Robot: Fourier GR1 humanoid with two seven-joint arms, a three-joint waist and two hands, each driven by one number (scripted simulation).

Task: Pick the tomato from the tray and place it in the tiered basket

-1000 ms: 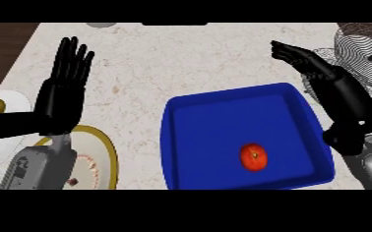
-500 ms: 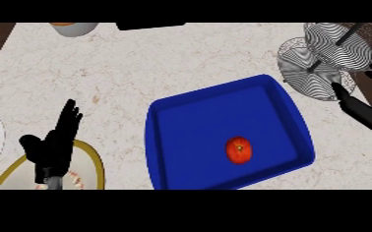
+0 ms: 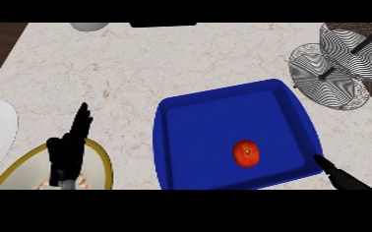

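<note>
A red tomato (image 3: 246, 153) lies in the near right part of the blue tray (image 3: 210, 128), which sits right of centre on the counter. The wire tiered basket (image 3: 333, 72) stands at the far right, beyond the tray's right corner. My left hand (image 3: 68, 150) is at the lower left, open with fingers straight and pointing up, well clear of the tray. Only a small black part of my right hand (image 3: 340, 175) shows at the lower right, just outside the tray's near right corner. Neither hand touches the tomato.
A yellow-rimmed plate (image 3: 104, 163) lies under my left hand at the bottom left. A white object (image 3: 4, 128) pokes in at the left edge. A grey bowl (image 3: 88, 26) and a dark item (image 3: 163, 24) sit at the far edge.
Both hands have sunk toward the lower edge. The right hand went from beside the basket to the tray's near right corner. The tomato has not moved in the tray.
</note>
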